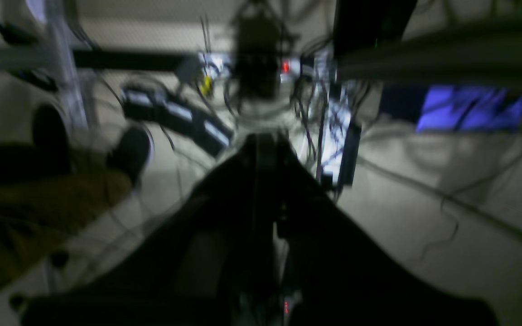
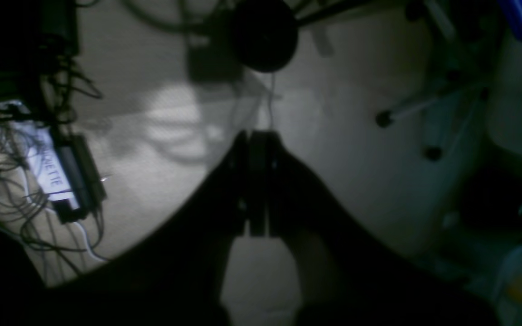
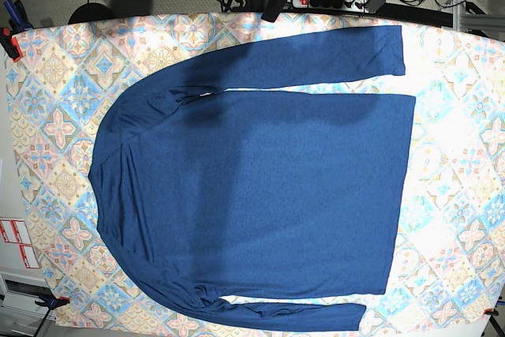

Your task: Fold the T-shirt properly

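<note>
- We are seeing the plain dark navy-blue long-sleeved T-shirt point(image 3: 260, 187) lying spread flat across the pastel tile-patterned tablecloth point(image 3: 458, 155), collar left, hem right.
- Left gripper point(image 1: 265, 149) is sitting fully closed, gripping nothing, over floor cables.
- Right gripper point(image 2: 257, 140) likewise closed, empty.
</note>
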Robot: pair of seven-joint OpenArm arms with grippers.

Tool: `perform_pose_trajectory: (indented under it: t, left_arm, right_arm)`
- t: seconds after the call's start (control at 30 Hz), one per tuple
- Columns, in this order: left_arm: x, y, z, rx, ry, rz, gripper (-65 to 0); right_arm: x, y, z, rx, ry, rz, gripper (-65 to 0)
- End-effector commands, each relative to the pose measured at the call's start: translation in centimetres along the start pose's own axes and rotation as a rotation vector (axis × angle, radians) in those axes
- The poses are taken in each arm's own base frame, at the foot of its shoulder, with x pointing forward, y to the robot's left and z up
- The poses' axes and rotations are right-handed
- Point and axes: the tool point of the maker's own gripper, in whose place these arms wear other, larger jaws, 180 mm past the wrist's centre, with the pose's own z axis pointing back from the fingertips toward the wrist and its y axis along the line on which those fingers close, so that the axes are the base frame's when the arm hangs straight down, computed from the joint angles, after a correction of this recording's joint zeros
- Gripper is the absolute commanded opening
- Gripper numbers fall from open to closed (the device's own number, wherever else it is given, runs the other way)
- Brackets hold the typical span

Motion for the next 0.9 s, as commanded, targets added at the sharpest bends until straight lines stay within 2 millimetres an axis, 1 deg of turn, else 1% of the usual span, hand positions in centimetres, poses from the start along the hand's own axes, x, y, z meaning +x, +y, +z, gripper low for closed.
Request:
perform_pose_trajectory:
  t: [0.0,0.13,0.23,0.3,0.37,0.43,0.47,0.5,0.6,0.7,0.73,0.8,0.87]
  left_arm:
    - [0.5,0.3,1.1,-0.004,-0.019,-0.019,-65.0]
    - [4.5,-0.3,2.7,-0.029,-0.120,-0.032,-65.0]
    - [7.1,-0.7,3.4,-0.037,-0.189,-0.032,-65.0]
    - [8.5,-0.9,3.8,-0.043,-0.210,-0.031,-65.0]
    - [9.1,-1.2,3.9,-0.050,-0.195,-0.023,-65.0]
    - [10.5,-1.6,3.5,-0.071,-0.197,0.033,-65.0]
    - [10.8,-1.8,3.2,-0.086,-0.186,0.071,-65.0]
    - [11.2,-2.1,3.0,-0.105,-0.174,0.115,-65.0]
    - [12.8,-0.8,2.8,-0.123,-0.158,0.285,-65.0]
    - [14.6,0.2,2.7,-0.158,-0.192,0.443,-65.0]
    - [15.0,0.6,2.7,-0.164,-0.204,0.481,-65.0]
    - [15.7,1.4,2.9,-0.172,-0.225,0.552,-65.0]
    - [16.2,2.2,3.0,-0.170,-0.244,0.594,-64.2]
  right_arm:
    - [0.9,-1.2,0.7,-0.021,-0.033,0.021,-65.0]
    - [5.0,-1.3,2.1,-0.018,-0.090,0.040,-65.0]
    - [8.7,-1.1,3.0,-0.017,-0.133,0.044,-65.0]
    - [11.2,-0.6,3.8,-0.007,-0.163,0.048,-64.9]
    - [13.0,0.5,4.6,0.019,-0.181,0.053,-64.8]
    - [13.6,2.3,4.9,0.064,-0.173,0.063,-64.8]
    - [14.6,3.2,4.9,0.085,-0.190,0.062,-64.8]
    - [15.2,4.1,4.8,0.106,-0.195,0.061,-64.8]
    - [16.0,6.2,4.7,0.154,-0.201,0.064,-64.8]
    - [16.1,7.9,4.9,0.197,-0.206,0.071,-64.8]
    - [16.5,8.4,5.0,0.208,-0.214,0.070,-64.8]
    - [16.9,9.2,5.0,0.226,-0.223,0.072,-64.8]
    - [16.9,9.5,5.1,0.233,-0.224,0.073,-64.8]
